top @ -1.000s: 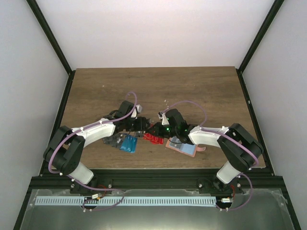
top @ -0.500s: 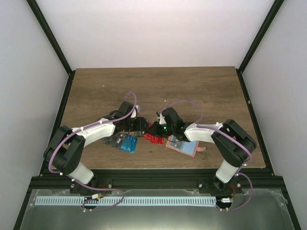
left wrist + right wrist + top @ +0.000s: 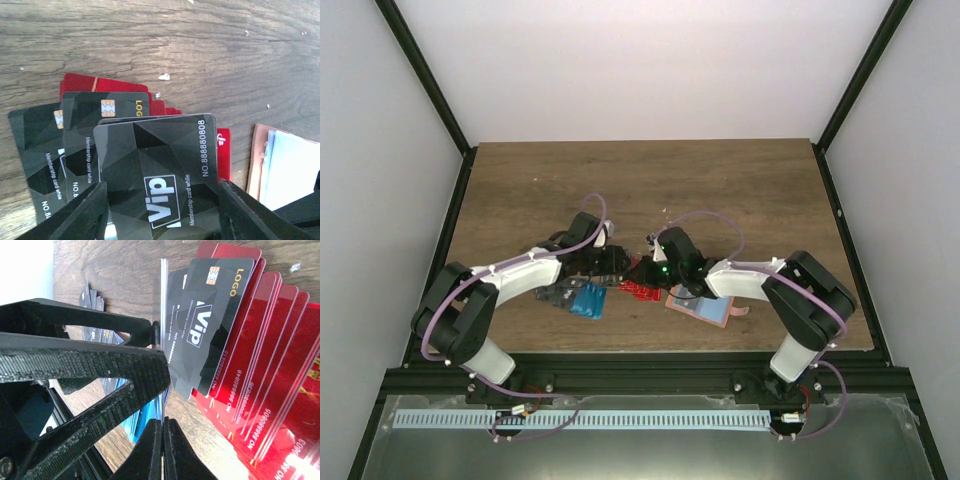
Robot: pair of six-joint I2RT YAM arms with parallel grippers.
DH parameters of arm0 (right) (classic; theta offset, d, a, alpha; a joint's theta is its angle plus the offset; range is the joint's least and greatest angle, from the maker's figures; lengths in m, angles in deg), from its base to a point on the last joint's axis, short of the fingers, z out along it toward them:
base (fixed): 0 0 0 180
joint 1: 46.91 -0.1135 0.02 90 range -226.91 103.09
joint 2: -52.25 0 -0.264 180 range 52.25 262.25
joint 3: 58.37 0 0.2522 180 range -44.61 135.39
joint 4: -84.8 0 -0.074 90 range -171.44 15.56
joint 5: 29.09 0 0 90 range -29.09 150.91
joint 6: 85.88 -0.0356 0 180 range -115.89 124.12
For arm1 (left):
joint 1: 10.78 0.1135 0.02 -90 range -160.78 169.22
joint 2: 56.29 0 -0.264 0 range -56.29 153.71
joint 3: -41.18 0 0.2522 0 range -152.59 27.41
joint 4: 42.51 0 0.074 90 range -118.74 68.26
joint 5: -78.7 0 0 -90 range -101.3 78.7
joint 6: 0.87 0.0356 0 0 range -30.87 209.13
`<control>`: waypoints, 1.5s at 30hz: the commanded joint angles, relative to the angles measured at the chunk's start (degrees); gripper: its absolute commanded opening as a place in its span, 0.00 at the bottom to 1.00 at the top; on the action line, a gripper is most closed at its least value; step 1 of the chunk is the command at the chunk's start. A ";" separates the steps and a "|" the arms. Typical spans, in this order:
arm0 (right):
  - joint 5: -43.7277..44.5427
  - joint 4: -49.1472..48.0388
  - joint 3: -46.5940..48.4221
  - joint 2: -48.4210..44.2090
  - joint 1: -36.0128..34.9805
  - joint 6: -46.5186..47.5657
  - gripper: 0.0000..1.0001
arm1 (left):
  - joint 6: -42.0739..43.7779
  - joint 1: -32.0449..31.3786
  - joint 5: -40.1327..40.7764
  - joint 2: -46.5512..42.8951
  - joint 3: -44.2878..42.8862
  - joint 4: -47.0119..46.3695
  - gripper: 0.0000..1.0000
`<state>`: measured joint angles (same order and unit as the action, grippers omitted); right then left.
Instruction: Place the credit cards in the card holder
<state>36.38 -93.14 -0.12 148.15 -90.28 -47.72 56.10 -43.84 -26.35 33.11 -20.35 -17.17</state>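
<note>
Gripping the black VIP card (image 3: 155,150) edge to edge in the left gripper (image 3: 161,186), fingers spread just to the card's width, above other black cards (image 3: 80,145) and the fanned red cards (image 3: 260,380) on the table (image 3: 650,180). Meeting it from the right with the right gripper (image 3: 163,440), fingers pressed together and seemingly pinched on the thin edge, seen edge-on running down into them. Reads as a hand-over half done, with two grips on one card.

Could bow or flick the card free through any pull by one arm against the other's clamp. Could drop it back onto the fan through an early release on the left, before a sure bite on the right; cannot tell the depth of that bite. Could also scuff the loose red cards, just beneath the right fingers, out of their fan on the way out.

More trouble likely at the card holder (image 3: 705,308), lying flat near the table's near edge, just right of the red cards: held down by nothing, so apt to slide or buckle under a card arriving aslant. Leaves the blue cards (image 3: 588,298), left of the grippers, clear of all this and not yet in the holder.
</note>
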 commanded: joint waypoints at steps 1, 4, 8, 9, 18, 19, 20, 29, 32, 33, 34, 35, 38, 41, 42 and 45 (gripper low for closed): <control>3.50 0.20 -2.78 -3.53 -0.31 1.96 0.01 | 0.09 -0.33 -0.35 -1.92 0.57 -1.18 0.64; 3.42 -0.26 -4.32 -5.23 -0.06 2.56 0.01 | 0.70 -0.06 0.64 -3.36 1.20 -1.03 0.72; 2.86 -2.22 -7.26 -8.66 0.55 3.57 0.01 | 1.69 0.56 1.44 -7.04 3.33 -1.87 0.80; 2.49 -2.90 -8.18 -9.59 0.83 4.04 0.01 | 2.10 0.81 1.36 -8.19 3.88 -2.33 0.81; -10.29 -15.60 -19.61 -20.64 8.18 8.97 0.01 | 2.40 3.96 -15.02 -20.74 11.43 -13.92 0.74; -12.32 -17.46 -21.06 -22.08 9.61 9.13 0.01 | 1.44 4.47 -17.27 -22.66 12.31 -16.05 0.72; -14.45 -18.88 -22.30 -23.30 10.91 9.36 0.01 | 0.67 4.83 -19.26 -24.02 13.23 -18.19 0.71; -27.23 -24.88 -25.16 -31.81 13.84 12.30 0.01 | -3.05 5.62 -33.11 -29.02 15.95 -32.46 0.67; -29.25 -26.01 -25.19 -33.01 13.83 12.39 0.01 | -4.02 5.48 -36.16 -28.78 15.98 -34.23 0.67; -29.80 -26.47 -25.27 -33.09 13.84 12.25 0.01 | -4.33 5.52 -36.55 -28.76 16.00 -34.51 0.67; -30.18 -26.70 -25.23 -33.15 13.84 12.21 0.01 | -4.52 5.48 -36.86 -28.83 16.00 -34.71 0.67; -30.33 -26.70 -25.20 -33.14 13.84 12.15 0.01 | -4.80 5.53 -36.98 -28.97 16.12 -35.14 0.67; -30.64 -26.70 -25.05 -32.74 13.85 12.15 0.01 | -6.60 5.53 -38.14 -29.36 16.90 -38.17 0.66; -31.18 -27.01 -24.97 -32.13 13.85 11.93 0.01 | -8.21 5.40 -39.07 -28.99 17.01 -39.38 0.65; -31.34 -27.15 -24.83 -32.02 13.84 11.89 0.01 | -8.24 5.39 -39.05 -28.82 16.94 -39.31 0.65; -31.50 -27.09 -24.73 -31.99 13.84 12.00 0.01 | -8.23 5.42 -38.86 -28.25 16.92 -39.20 0.65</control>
<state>6.55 -118.34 -25.25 116.06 -76.71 -36.81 48.77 -38.51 -63.48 4.61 -3.85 -53.21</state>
